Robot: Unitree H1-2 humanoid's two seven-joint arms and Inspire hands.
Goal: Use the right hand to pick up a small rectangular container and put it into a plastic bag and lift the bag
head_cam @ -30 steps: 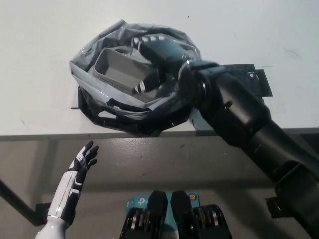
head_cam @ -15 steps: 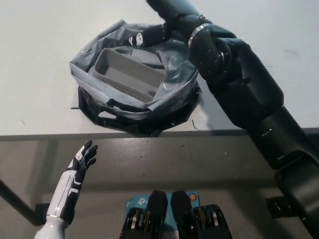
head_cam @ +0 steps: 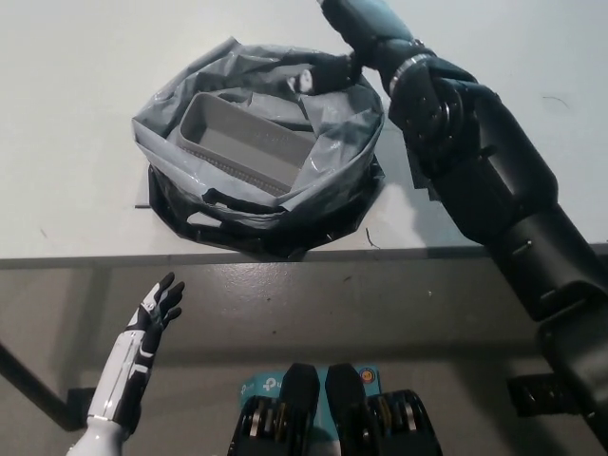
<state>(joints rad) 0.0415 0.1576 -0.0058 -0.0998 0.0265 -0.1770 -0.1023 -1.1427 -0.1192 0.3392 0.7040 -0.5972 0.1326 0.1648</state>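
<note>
A small grey rectangular container [head_cam: 242, 142] lies inside the open grey-and-black plastic bag [head_cam: 249, 220] on the white table. My black right hand [head_cam: 353, 38] is at the bag's far right rim, touching or just above the plastic there. Part of the hand is cut off by the picture's top edge, so its grip is unclear. The black forearm [head_cam: 475, 180] slants down to the right, beside the bag. My white left hand [head_cam: 142, 347] rests open at the lower left, below the table's front edge.
The white table [head_cam: 66, 114] extends left of and behind the bag. Its front edge [head_cam: 95, 261] runs across the picture just below the bag. A thin dark line marks the surface left of the bag [head_cam: 141, 205].
My right hand has come out of the bag, leaving the container inside, and has moved up and right to the bag's far rim. The left hand stays put.
</note>
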